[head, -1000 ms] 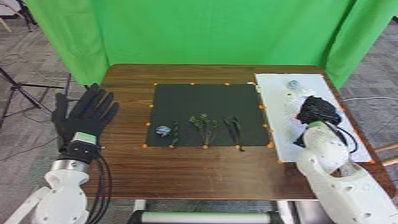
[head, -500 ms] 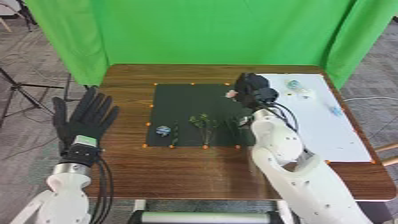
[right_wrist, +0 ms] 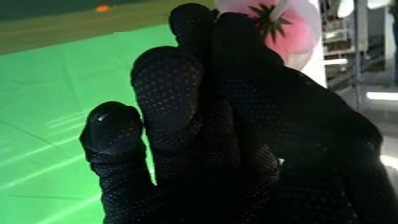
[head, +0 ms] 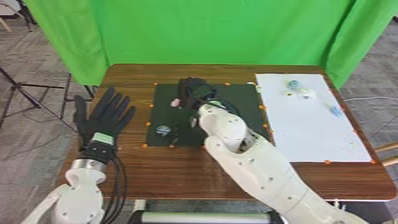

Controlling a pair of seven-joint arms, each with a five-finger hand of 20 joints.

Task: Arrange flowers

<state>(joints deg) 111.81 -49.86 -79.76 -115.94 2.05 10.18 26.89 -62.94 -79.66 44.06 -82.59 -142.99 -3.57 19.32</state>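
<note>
Head view: with pink flower (head: 175, 103) pinched in right hand (head: 196, 89) over dark mat (head: 240, 92), bloom offset toward mat's left edge, confirm stem angle before lowering.

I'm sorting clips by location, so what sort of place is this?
Probably a robotics lab or studio: a green backdrop hangs behind the table, orange markers edge the dark mat, and a white robot arm extends over it.

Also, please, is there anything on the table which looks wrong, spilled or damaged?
Nothing stands out. Blossoms lie loose on the white sheet, and the right hand holds a pink flower over the dark mat.
</note>
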